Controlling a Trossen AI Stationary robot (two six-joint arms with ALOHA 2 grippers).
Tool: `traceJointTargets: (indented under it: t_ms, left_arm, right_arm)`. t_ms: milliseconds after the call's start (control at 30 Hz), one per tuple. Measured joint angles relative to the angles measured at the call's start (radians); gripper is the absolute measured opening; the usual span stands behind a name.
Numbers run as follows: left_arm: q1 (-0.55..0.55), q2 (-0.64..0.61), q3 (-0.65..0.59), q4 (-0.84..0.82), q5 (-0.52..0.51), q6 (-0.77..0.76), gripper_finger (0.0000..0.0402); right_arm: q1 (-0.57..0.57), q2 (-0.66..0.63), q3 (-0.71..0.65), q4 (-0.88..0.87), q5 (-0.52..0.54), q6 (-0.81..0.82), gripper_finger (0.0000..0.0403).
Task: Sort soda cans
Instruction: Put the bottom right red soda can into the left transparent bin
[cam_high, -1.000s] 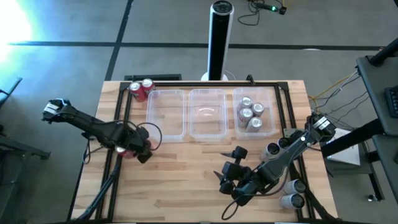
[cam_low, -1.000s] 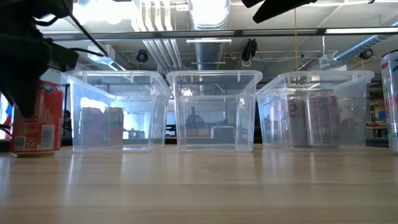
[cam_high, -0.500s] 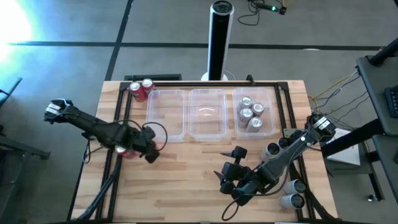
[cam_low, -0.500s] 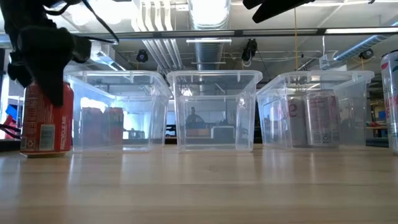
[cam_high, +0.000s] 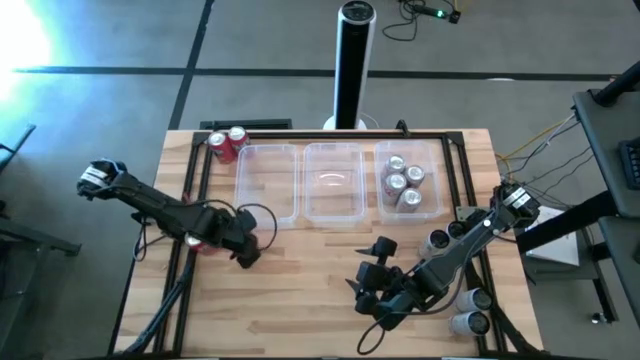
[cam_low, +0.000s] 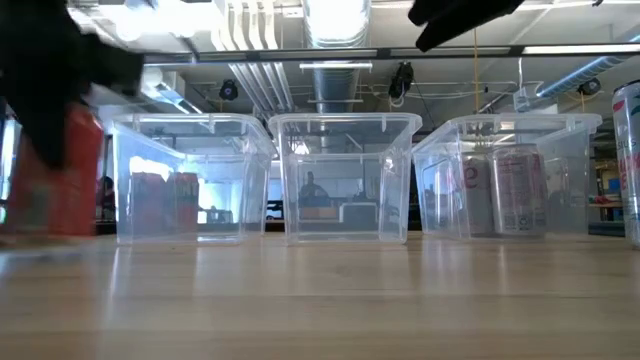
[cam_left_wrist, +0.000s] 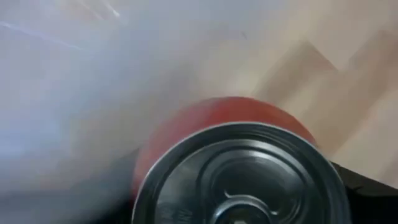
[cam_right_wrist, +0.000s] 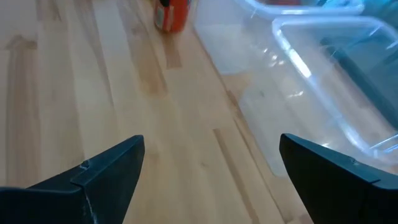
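Observation:
A red soda can (cam_high: 199, 243) is at the table's left, under my left gripper (cam_high: 216, 245), which is shut on it. The low view shows this can (cam_low: 55, 175) blurred, and its silver top (cam_left_wrist: 242, 174) fills the left wrist view. Two more red cans (cam_high: 226, 142) stand at the far left, beside the left tub (cam_high: 268, 183). The right tub (cam_high: 410, 180) holds four silver cans. My right gripper (cam_high: 372, 272) hangs open over the near middle of the table, with nothing between its fingers (cam_right_wrist: 112, 168). My left gripper comes at the red can from above, looking down onto its top end (cam_left_wrist: 242, 174). In the low view a dark finger (cam_low: 40, 130) covers the can's upper part. The can stays upright. The exact place of contact is hidden by the gripper.
A middle clear tub (cam_high: 333, 180) has nothing in it. Several silver cans (cam_high: 437, 240) stand or lie at the table's right edge near my right arm. A black post (cam_high: 352, 60) stands behind the table. Bare wood (cam_high: 300, 270) lies between the two grippers.
My left gripper has gone a little toward the table's right edge, still shut on the red can. In the low view the can now shows blurred and a little higher than before. My right gripper has moved a little.

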Motion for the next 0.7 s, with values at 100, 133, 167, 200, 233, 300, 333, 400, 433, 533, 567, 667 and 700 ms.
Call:
traceJointTargets:
  t_ms: [100, 133, 167, 200, 233, 300, 333, 400, 433, 533, 567, 667, 700]
  left_arm:
    - [-0.073, 0.004, 0.048, 0.004, 0.108, 0.055, 0.028]
    - [-0.111, 0.008, 0.07, 0.006, 0.141, 0.109, 0.028]
    - [-0.16, 0.011, 0.094, 0.004, 0.165, 0.171, 0.028]
    - [-0.208, 0.012, 0.123, -0.001, 0.175, 0.223, 0.028]
    - [-0.253, 0.009, 0.155, -0.005, 0.173, 0.266, 0.028]
    - [-0.303, 0.0, 0.231, -0.028, 0.133, 0.315, 0.028]
    - [-0.31, -0.003, 0.276, -0.062, 0.088, 0.325, 0.028]
    - [-0.31, -0.01, 0.359, -0.13, -0.064, 0.36, 0.028]
    - [-0.308, -0.015, 0.397, -0.148, -0.136, 0.394, 0.028]
    - [-0.273, -0.029, 0.506, -0.171, -0.285, 0.523, 0.028]
    - [-0.246, -0.033, 0.533, -0.184, -0.306, 0.566, 0.028]
    - [-0.106, -0.039, 0.587, -0.226, -0.328, 0.686, 0.028]
    - [-0.051, -0.042, 0.595, -0.224, -0.327, 0.724, 0.028]
  right_arm:
    - [0.001, 0.0, 0.0, -0.029, -0.028, 0.001, 0.0368]
    - [0.001, 0.0, 0.0, -0.034, -0.03, 0.001, 0.0368]
    - [0.001, 0.0, 0.0, -0.037, -0.033, 0.001, 0.0368]
    - [0.001, 0.0, 0.0, -0.037, -0.033, -0.001, 0.0368]
    - [0.001, 0.0, 0.0, -0.037, -0.033, -0.006, 0.0368]
    - [0.001, 0.0, 0.0, -0.04, -0.033, -0.007, 0.0368]
    - [0.0, 0.0, 0.0, -0.041, -0.033, -0.007, 0.0368]
    - [-0.002, 0.0, 0.0, -0.041, -0.033, -0.007, 0.0368]
    - [-0.005, 0.0, 0.0, -0.04, -0.033, -0.005, 0.0368]
    - [-0.014, 0.0, 0.0, -0.039, -0.033, 0.001, 0.0368]
    - [-0.018, 0.0, 0.0, -0.039, -0.033, 0.001, 0.0368]
    - [-0.032, 0.0, 0.0, -0.039, -0.033, 0.0, 0.0368]
    - [-0.036, 0.0, 0.0, -0.039, -0.033, -0.001, 0.0368]
